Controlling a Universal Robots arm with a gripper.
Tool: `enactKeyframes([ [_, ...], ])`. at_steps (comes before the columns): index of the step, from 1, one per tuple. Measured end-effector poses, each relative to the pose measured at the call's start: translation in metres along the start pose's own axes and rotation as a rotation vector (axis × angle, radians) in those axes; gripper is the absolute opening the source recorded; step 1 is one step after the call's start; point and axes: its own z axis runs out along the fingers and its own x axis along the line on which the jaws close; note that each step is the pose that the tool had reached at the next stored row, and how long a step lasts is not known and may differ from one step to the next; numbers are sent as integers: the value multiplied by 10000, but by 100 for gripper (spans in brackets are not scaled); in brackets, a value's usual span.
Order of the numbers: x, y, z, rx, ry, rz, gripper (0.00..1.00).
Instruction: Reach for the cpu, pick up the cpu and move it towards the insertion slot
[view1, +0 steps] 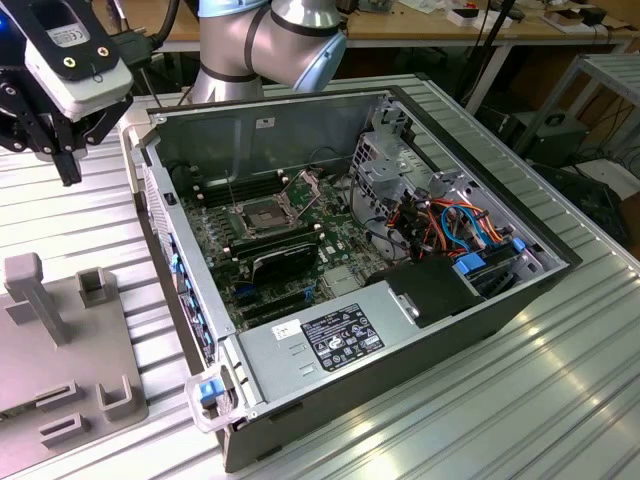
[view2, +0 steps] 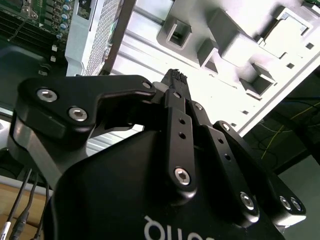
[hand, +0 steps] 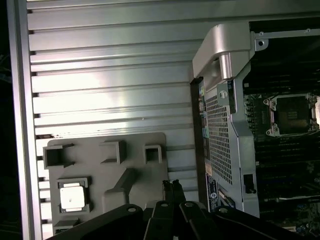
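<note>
The cpu (hand: 71, 196), a pale square chip, lies flat in a square holder on the grey fixture plate (hand: 131, 150) in the first wrist view. My gripper (view1: 68, 172) hangs high over the ribbed table at the exterior view's left, above the plate and beside the open computer case. Its black fingertips are together with nothing between them, as both wrist views show (view2: 175, 75) (hand: 171, 184). The cpu sits well to one side of the tips, apart from them. The insertion slot (view1: 262, 212), a silvery frame with a dark centre, lies on the motherboard inside the case (hand: 292, 115).
The open computer case (view1: 270, 110) fills the middle of the table, with blue and orange cables (view1: 455, 225) and a metal drive cage inside. The fixture plate (view1: 60, 350) carries raised blocks and posts. The case's side wall (hand: 220, 130) stands between plate and socket.
</note>
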Motion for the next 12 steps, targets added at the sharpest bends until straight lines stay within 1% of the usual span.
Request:
enactKeyframes([
  [12,75,-6,0,0,0,0,11],
])
